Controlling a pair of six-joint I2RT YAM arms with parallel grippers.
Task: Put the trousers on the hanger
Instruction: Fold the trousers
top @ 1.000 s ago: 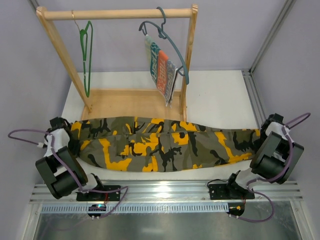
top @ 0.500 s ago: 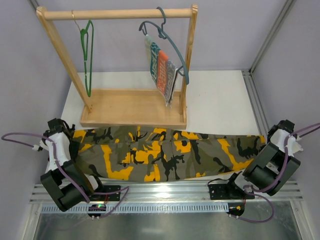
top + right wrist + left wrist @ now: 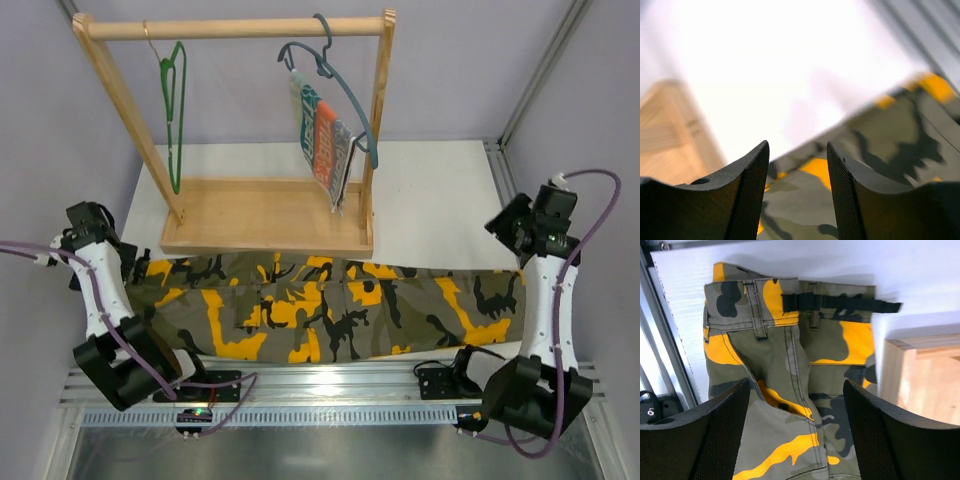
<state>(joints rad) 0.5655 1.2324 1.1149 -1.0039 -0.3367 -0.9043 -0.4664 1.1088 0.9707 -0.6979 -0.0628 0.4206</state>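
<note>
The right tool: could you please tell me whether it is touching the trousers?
Apart. The top external view shows the right tool beyond the trousers' end, with white table between.

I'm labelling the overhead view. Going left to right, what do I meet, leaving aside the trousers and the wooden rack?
left gripper → green hanger → blue hanger → right gripper

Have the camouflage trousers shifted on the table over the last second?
Yes. The trousers slid toward the near rail: a second ago their far edge covered the front of the wooden rack base; now that front edge shows.
</note>
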